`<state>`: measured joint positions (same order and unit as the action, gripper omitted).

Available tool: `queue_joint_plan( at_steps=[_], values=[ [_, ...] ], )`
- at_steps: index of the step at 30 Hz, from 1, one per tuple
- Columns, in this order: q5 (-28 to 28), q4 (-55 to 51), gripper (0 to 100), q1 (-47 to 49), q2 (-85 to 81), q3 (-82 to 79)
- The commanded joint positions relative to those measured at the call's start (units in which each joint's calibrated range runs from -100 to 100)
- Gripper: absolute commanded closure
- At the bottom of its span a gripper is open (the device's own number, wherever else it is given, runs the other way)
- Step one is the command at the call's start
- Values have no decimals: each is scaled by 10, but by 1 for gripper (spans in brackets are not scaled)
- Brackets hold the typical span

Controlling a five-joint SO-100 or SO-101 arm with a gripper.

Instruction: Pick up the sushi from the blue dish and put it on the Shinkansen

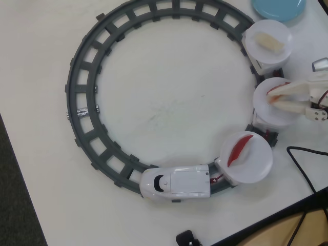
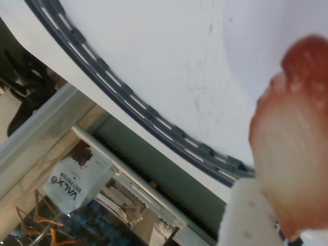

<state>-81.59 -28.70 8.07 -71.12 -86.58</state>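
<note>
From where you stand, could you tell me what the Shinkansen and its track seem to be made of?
The Shinkansen looks like moulded white plastic: glossy, with soft highlights along its rounded nose and a black windshield. The track seems matte grey plastic, judging by its uniform colour, crisp sleepers and the clip tabs along its edges; one sleeper carries a silvery, foil-like strip.

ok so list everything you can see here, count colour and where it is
track: one, grey, a ring across the table
table: one, white, under everything
Shinkansen: one, white, on the track at the bottom of the overhead view
white plates: three, on the cars along the right
blue dish: one, light blue, top right edge, nothing visible on it
dark red piece: one, on the plate nearest the engine
beige piece: one, pale, on the top plate
sushi: one, pink-orange with a red edge, over the middle plate
cable: one, black, lower right
fingers: two, white, around the sushi
</note>
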Motion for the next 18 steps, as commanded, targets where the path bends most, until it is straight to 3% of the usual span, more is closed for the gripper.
queue_joint_plan(
  at_steps=[1, 12, 18],
  values=[
    [1, 2, 97, 14, -9, 0],
    [2, 9, 97, 90, -9, -17],
    [2, 9, 85, 82, -6, -18]
  ],
)
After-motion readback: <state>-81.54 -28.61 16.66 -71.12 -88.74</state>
